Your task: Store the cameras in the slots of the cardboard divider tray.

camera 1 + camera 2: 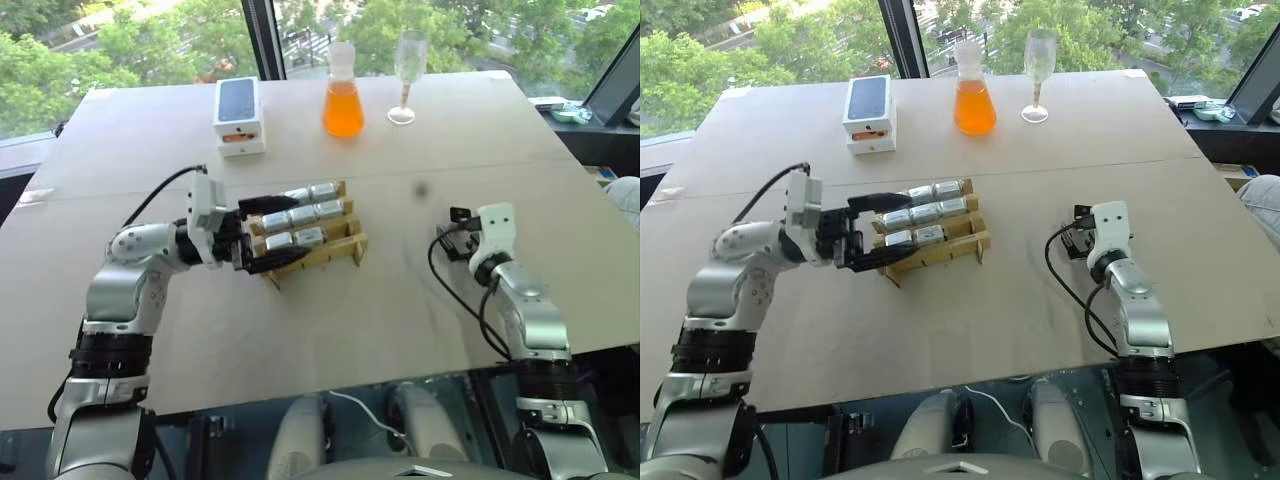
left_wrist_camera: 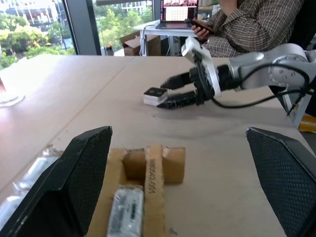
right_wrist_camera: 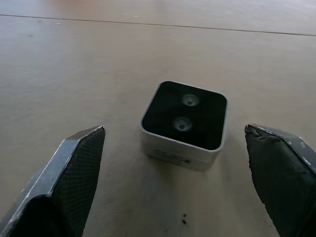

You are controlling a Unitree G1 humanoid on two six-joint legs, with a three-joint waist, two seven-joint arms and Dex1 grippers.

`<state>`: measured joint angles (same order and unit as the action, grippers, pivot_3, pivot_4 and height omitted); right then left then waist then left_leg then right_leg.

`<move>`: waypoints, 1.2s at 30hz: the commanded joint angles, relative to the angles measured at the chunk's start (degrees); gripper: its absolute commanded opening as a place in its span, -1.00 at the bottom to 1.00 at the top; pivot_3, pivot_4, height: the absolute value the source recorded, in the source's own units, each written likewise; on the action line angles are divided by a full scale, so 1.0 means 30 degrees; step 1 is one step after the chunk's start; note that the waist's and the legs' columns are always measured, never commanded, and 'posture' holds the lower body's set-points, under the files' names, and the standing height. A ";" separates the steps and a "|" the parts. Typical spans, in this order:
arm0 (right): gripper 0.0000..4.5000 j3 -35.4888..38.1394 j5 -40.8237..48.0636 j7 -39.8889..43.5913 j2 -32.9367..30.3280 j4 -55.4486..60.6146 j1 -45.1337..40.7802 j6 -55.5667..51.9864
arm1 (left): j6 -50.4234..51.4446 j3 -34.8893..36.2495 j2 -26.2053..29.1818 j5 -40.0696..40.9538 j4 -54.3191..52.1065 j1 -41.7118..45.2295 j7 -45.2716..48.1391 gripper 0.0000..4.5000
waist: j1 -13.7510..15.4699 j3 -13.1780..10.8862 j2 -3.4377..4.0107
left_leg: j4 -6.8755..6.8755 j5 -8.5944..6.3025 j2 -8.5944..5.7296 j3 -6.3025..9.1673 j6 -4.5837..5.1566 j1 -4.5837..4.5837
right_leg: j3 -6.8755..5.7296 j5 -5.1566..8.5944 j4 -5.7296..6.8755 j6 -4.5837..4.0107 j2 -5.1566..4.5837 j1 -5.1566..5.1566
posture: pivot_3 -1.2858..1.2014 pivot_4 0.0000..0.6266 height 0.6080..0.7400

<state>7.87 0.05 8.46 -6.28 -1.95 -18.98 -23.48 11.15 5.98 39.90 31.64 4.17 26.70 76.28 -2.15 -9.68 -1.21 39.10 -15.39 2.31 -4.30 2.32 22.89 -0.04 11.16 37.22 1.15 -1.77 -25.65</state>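
- I have the right tool (image 3: pixel 175 148) spread wide around a loose camera (image 3: pixel 183 123) lying on the tabletop (image 1: pixel 400 300), well right of the tray (image 1: pixel 310 235).
- Pick-up step, I judge: next I must ease forward, centre the cube between the fingers, then close.
- The camera is a boxy silver cube, glossy black face up with two small lenses.
- My left tool (image 1: pixel 250 235) stands open too, empty, fingers flanking the tray's near end.
- The tray is tan cardboard with cross strips; several wrapped cameras (image 1: pixel 300 216) already sit in its slots.
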 commanded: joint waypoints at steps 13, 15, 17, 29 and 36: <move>0.22 0.0089 0.0493 -0.1893 0.0869 -0.4056 -0.1531 0.3442 | -0.0200 0.0103 0.0104 -0.0149 -0.0330 -0.0068 0.0118 1.00 | -0.0076 0.0022 -0.0036 | 0.0001 -0.0001 0.0010 0.0012 0.0004 -0.0016 | 0.0005 -0.0016 0.0013 -0.0023 0.0007 0.0008 | 0.03 -0.52 1.00; -0.14 0.0029 0.0474 -0.1791 0.0605 -0.4070 -0.1384 0.3632 | -0.0088 0.0166 0.0044 -0.0041 -0.0476 -0.0181 -0.0035 1.00 | -0.0078 0.0027 -0.0045 | 0.0001 0.0000 0.0010 0.0011 0.0004 -0.0017 | 0.0008 -0.0016 0.0014 -0.0023 0.0007 0.0008 | 0.03 -0.52 1.00; -0.12 -0.0209 0.0502 -0.1259 0.0219 -0.3806 -0.1198 0.4139 | 0.0111 0.0109 -0.0183 0.0091 -0.0703 -0.0321 -0.0357 1.00 | -0.0069 0.0027 -0.0046 | 0.0002 0.0000 0.0010 0.0008 0.0004 -0.0018 | 0.0013 -0.0018 0.0017 -0.0025 0.0004 0.0008 | 0.03 -0.52 1.00; -0.12 -0.7466 -0.4392 0.7943 -0.7739 -0.0411 -0.2848 1.4430 | 0.3165 -0.1183 -0.2235 0.0106 0.0691 0.3191 -0.2222 1.00 | 0.0015 -0.0010 -0.0070 | 0.0018 -0.0003 -0.0017 0.0044 0.0010 0.0008 | -0.0013 0.0022 0.0014 0.0039 0.0012 0.0005 | 0.03 -0.52 1.00; -0.12 -0.9937 -1.0212 0.6016 -0.9756 -0.3408 -0.7588 2.2555 | 0.2303 -0.3019 -0.2413 -0.2061 0.3948 0.5999 -0.0843 1.00 | -0.0074 -0.0020 -0.0091 | 0.0020 -0.0002 -0.0008 0.0019 0.0007 -0.0004 | 0.0013 0.0024 0.0014 0.0035 0.0051 -0.0005 | 0.03 -0.52 1.00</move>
<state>-21.29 -27.29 28.88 -35.30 -11.52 -38.68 39.05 19.78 -2.16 32.15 27.13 15.16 42.75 72.01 -2.37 -9.74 -1.48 39.17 -15.39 2.30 -4.24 2.34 22.88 0.00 11.23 37.29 1.22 -1.61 -25.67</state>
